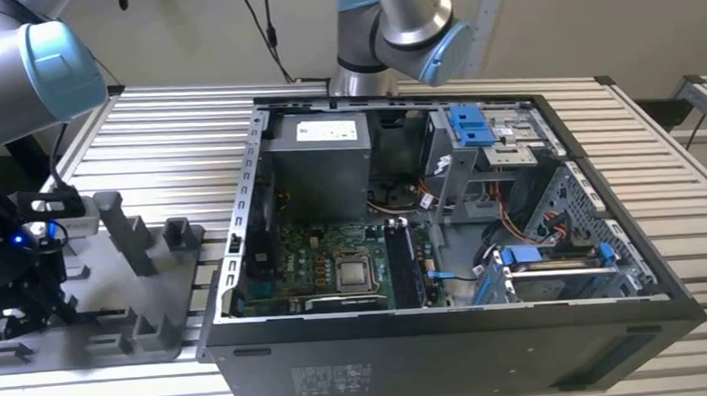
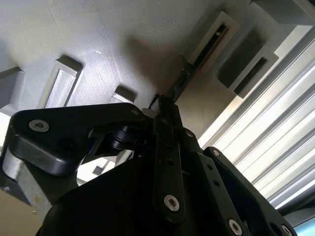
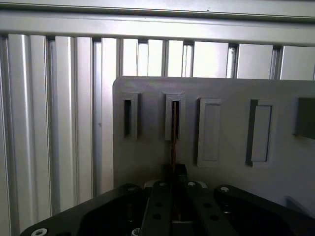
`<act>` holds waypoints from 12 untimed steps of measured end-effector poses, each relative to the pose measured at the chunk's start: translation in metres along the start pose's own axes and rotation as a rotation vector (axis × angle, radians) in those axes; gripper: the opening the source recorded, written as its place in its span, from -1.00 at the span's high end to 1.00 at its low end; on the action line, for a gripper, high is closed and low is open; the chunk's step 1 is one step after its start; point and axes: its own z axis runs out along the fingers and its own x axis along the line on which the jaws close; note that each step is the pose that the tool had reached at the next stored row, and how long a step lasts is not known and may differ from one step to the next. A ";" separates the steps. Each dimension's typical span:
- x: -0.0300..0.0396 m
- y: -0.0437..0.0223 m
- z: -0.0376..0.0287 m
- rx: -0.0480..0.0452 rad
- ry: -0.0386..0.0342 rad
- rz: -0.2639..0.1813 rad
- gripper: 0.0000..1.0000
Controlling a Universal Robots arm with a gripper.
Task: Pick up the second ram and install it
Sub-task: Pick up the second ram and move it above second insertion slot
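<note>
The second ram [image 3: 174, 135] is a thin dark stick seen edge-on, standing in a slot of the grey holder plate [image 3: 231, 98]. In the second wrist view the second ram [image 2: 189, 69] runs from its slot toward the fingers. My gripper [image 3: 174, 171] is shut on the near end of the stick, its black fingers [image 2: 165, 132] pressed against both flat sides. In the exterior view my gripper [image 1: 30, 310] hangs low over the grey holder plate [image 1: 107, 342] at the exterior view's left, beside the open computer case [image 1: 458, 347].
Grey holder blocks [image 1: 131, 232] stand upright on the plate near my gripper. The case holds a green motherboard [image 1: 314, 254] with a silver processor [image 1: 355, 272], a power supply [image 1: 318, 154] and blue drive brackets [image 1: 471, 124]. A second arm [image 1: 393, 23] stands behind the case on the slatted table [image 1: 168, 126].
</note>
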 end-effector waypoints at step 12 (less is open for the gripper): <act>-0.0002 -0.0002 -0.0108 0.0000 0.0001 0.000 0.73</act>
